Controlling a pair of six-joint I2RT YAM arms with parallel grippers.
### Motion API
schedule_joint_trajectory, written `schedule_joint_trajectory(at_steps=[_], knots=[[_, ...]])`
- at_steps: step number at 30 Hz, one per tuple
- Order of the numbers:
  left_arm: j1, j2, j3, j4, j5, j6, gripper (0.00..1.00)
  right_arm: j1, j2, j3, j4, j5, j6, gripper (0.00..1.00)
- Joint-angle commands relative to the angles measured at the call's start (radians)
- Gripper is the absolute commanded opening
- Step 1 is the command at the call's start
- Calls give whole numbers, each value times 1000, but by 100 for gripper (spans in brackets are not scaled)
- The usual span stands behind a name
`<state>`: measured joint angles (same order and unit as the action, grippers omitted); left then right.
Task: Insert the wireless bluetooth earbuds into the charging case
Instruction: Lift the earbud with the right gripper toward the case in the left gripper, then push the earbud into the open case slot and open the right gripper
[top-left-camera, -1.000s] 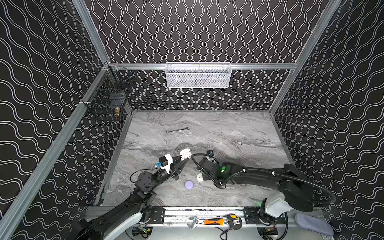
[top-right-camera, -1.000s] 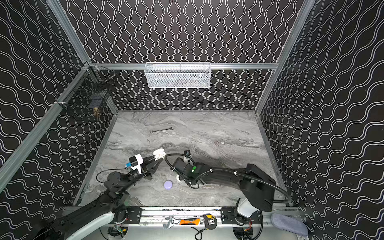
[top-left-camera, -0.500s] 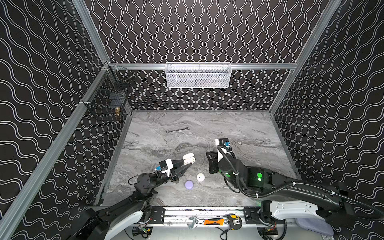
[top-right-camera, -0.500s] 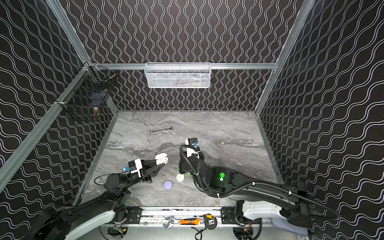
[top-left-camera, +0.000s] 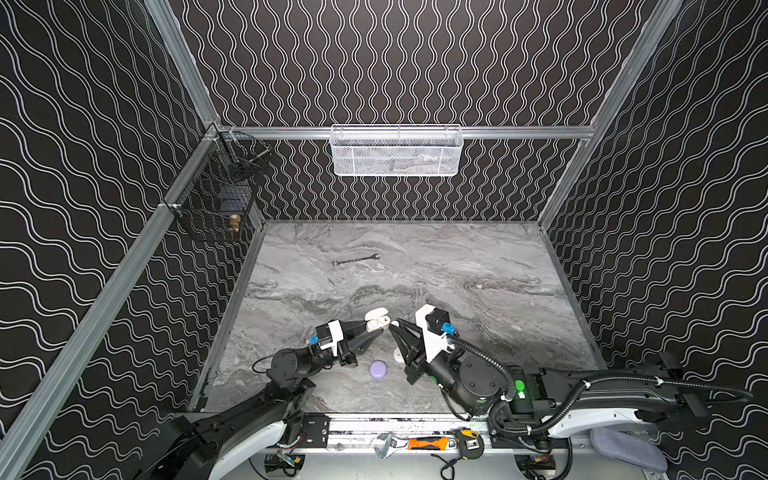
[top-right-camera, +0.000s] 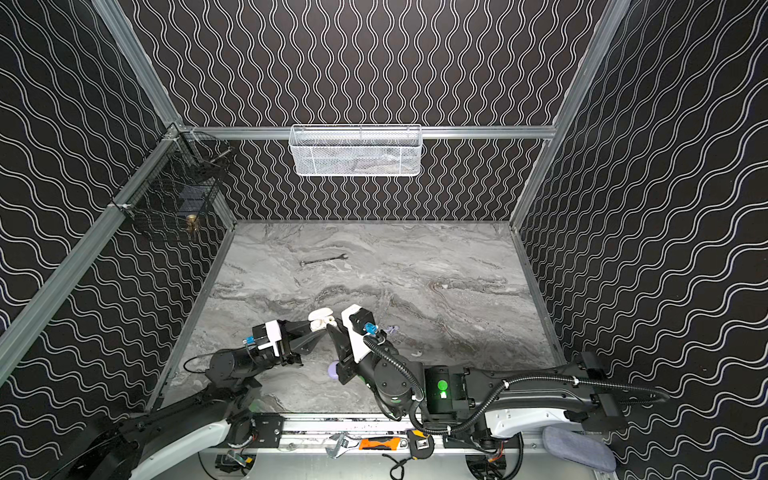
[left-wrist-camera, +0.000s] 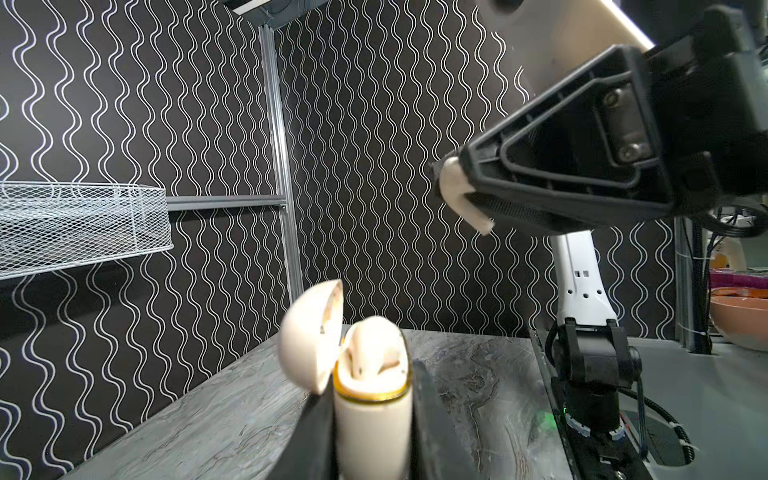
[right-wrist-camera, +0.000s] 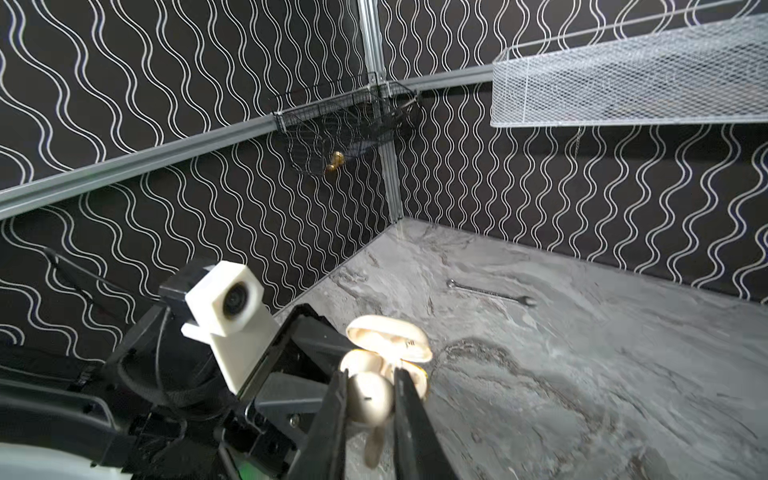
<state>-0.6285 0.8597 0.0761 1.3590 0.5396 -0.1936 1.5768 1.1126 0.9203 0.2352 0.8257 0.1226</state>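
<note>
My left gripper (top-left-camera: 375, 327) is shut on a cream charging case (top-left-camera: 377, 319), held above the table with its lid flipped open. In the left wrist view the case (left-wrist-camera: 372, 424) stands upright between the fingers, and one cream earbud (left-wrist-camera: 374, 349) sits inside it. My right gripper (top-left-camera: 395, 326) is shut on a second cream earbud (right-wrist-camera: 370, 401), stem hanging down. That earbud (left-wrist-camera: 461, 199) hovers just beside and above the open case (right-wrist-camera: 415, 376), a small gap apart. In both top views the two gripper tips nearly meet.
A round lavender case (top-left-camera: 378, 369) and a white case (top-left-camera: 397, 355) lie on the marble table below the grippers. Pale lavender earbuds (top-right-camera: 390, 330) and a white earbud (top-right-camera: 417, 354) lie right of them. A wrench (top-left-camera: 355, 260) lies farther back. Baskets (top-left-camera: 395, 151) hang on the walls.
My right gripper has risen from the table beside the white case and swung its tip, with the earbud, up to the open case. The left gripper shifted slightly toward the front with the case.
</note>
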Motion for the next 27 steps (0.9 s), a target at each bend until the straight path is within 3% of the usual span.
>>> schedule_joint_trajectory(at_steps=[1, 7, 18, 27], knots=[[1, 2, -2, 47, 13, -15, 0, 4, 34, -14, 191, 23, -113, 14], [0, -4, -2, 46, 11, -19, 0, -13, 88, -24, 280, 30, -170, 15], [0, -18, 0, 29, -4, -25, 0, -156, 93, -74, 283, -141, -70, 14], [0, -78, 13, -88, -41, -12, 0, -161, 106, -104, 349, -161, -99, 14]])
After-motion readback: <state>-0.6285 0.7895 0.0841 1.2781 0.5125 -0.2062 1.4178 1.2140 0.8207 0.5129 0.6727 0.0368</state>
